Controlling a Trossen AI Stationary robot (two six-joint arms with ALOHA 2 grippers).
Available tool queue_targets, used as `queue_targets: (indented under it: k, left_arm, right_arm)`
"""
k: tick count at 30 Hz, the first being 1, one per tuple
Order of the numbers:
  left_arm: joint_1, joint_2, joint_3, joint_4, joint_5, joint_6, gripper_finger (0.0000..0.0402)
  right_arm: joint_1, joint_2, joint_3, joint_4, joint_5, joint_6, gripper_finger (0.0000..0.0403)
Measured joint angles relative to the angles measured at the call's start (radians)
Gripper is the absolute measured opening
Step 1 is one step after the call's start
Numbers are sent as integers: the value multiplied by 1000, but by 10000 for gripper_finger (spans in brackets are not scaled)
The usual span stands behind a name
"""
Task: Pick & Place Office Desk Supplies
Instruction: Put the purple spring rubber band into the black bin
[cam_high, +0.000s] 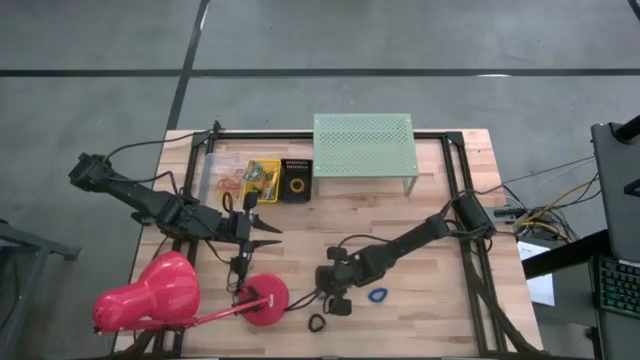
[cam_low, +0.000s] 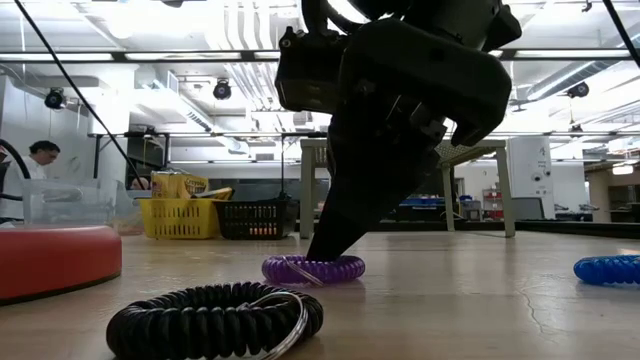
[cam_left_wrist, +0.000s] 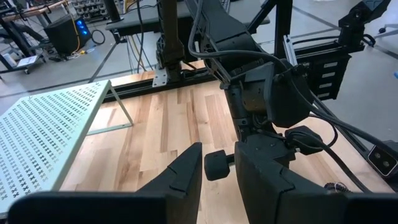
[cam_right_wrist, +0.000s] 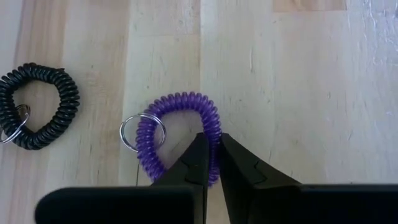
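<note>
The purple coil loop (cam_right_wrist: 180, 134) lies flat on the desk (cam_high: 400, 215) near its front edge, between the pink lamp's round base (cam_high: 267, 300) and the blue loop (cam_high: 377, 295), and the right gripper (cam_right_wrist: 212, 163) has its fingers pressed together on one side of the coil, pinching the strand while the loop is not yet lifted. It is a springy plastic spiral bent into a rough oval, with a thin metal split ring (cam_right_wrist: 135, 132) hooked on one end. Just beside it lies a black loop (cam_right_wrist: 38, 106) of the same make, thicker-looking and glossy, also carrying a split ring; the blue one sits a little apart on the other side. Judging by this layout, the task is at an early or middle stage: three loops are on the open desk, while toward the back a yellow basket (cam_high: 261, 178) holds yellow-and-green boxes and a black basket (cam_high: 296, 180) holds a ring-shaped orange item, with thin orange-red bands (cam_high: 226, 184) lying loose beside them. Whether those count as already sorted I cannot say. The desk is pale butcher-block wood in glued strips, smooth and matte. The left gripper (cam_left_wrist: 217, 167) hovers above the desk near the lamp, its fingers partly spread and holding nothing. The mint-green perforated metal shelf (cam_high: 364, 145) stands at the back.
</note>
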Motion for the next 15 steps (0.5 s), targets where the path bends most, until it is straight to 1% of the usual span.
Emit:
queue_targets:
  k: [6, 10, 13, 15]
  left_arm:
    - [0, 0, 0, 0, 0, -1, 98]
    - [0, 0, 0, 0, 0, -1, 98]
    - [0, 0, 0, 0, 0, -1, 98]
    - [0, 0, 0, 0, 0, -1, 98]
  right_arm:
    - [0, -7, 2, -6, 1, -10, 18]
    - [-2, -47, 2, -15, 8, -58, 18]
    - [-3, -92, 4, -31, 80, -80, 18]
    - [-4, -128, 3, -58, 161, -104, 18]
